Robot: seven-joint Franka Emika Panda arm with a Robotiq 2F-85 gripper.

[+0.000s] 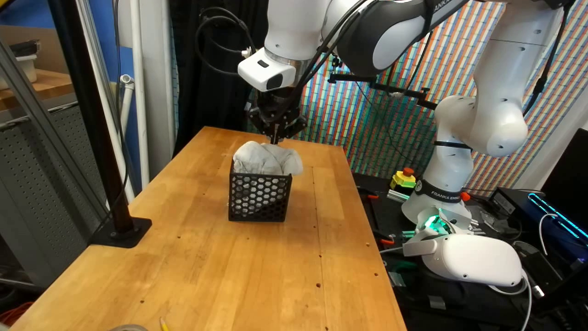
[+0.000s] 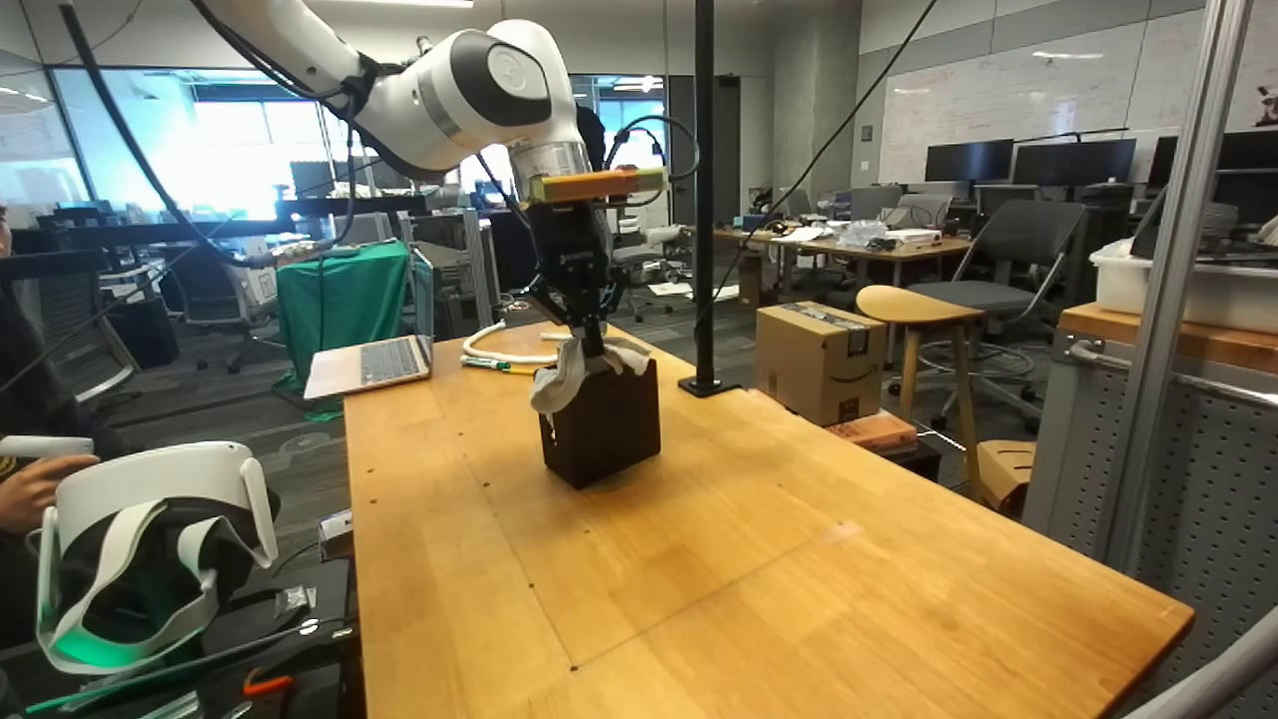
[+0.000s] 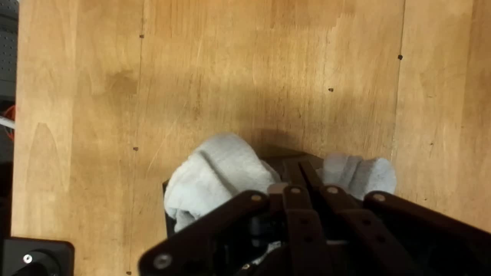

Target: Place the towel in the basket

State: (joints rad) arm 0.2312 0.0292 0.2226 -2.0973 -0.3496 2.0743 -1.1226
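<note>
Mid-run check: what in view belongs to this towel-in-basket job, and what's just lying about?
Part of the job:
basket, upright on the table
towel, bunched in its top and overhanging
gripper, shut, tips at the towel

Just lying about:
laptop
cardboard box
wooden stool
likely a pencil, mostly out of frame

Bright windows (image 2: 235,125) and a whiteboard (image 2: 963,95) overlook a dark grey floor (image 2: 240,419).

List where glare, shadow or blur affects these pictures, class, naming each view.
In an exterior view, windows glare almost white, and the dark basket shows little detail; in the wrist view, the gripper looks dark and blurred, with soft shadow on the table near the towel.
</note>
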